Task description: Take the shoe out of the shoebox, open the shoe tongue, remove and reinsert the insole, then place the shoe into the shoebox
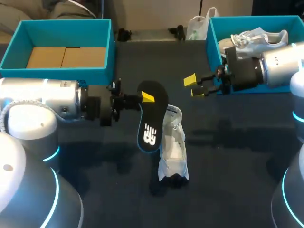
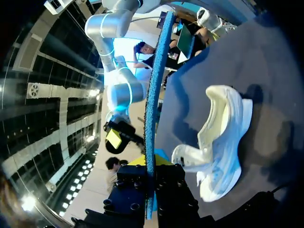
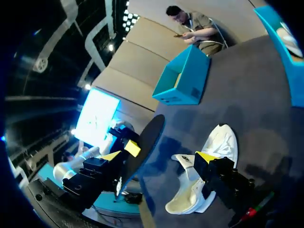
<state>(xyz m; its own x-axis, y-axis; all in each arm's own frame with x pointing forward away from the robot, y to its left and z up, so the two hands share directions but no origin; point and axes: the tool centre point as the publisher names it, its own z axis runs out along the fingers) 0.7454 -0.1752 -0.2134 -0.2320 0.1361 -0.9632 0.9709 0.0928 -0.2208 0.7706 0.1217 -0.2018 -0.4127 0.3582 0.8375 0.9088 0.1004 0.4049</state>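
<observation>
Shoe [image 1: 173, 142], white, one item, is recorded on the dark table [image 1: 228, 156] near the middle, outside both boxes, heel end nearest the robot. At far left a teal shoebox [image 1: 57, 71] is set at the table's back corner, with a brown cardboard liner [image 1: 66, 57] on its floor. The left arm is brought in from the left below that box. The left gripper [image 1: 144, 98] is closed narrowly on the upper end of the black insole [image 1: 153, 118], which is held up above the table with its lower end just beside the shoe's left flank. From the left wrist the insole [image 2: 154, 95] is seen edge-on, pinched in the left gripper [image 2: 151, 175], and the shoe [image 2: 223, 137] is seen lying ahead of the fingers and to one side, its mouth gaping; contact between the two cannot be told. To the right, the right gripper [image 1: 194, 86] is held wide apart and grips nothing, behind and to the right of the shoe and well apart from it. At far right a second teal shoebox [image 1: 211, 38] is set, with another white shoe [image 1: 256, 38] lying inside.
</observation>
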